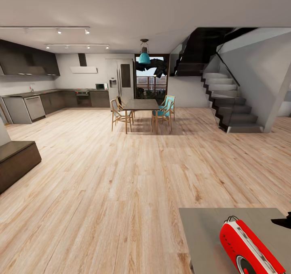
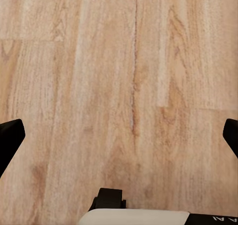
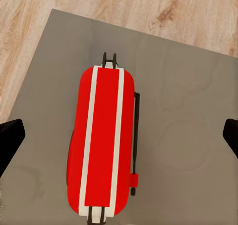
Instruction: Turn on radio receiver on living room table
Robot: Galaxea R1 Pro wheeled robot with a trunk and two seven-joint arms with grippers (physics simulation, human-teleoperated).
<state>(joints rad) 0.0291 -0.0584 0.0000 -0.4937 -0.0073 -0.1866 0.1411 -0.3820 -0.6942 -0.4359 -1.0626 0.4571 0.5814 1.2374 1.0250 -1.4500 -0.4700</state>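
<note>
Radio receiver (image 3: 101, 144) upright on table (image 3: 188, 135), long axis between spread right pincer (image 3: 119, 138) fingers; left apparently apart.

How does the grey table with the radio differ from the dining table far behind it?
The table is light grey and bears the radio receiver; the dining table is darker, with a bare top. The table has no seats visible around it; the dining table has chairs around it. Both stand on the wooden floor.

radio receiver (image 1: 248, 247) on table (image 1: 202, 229) | dining table (image 1: 140, 104) far behind
</note>
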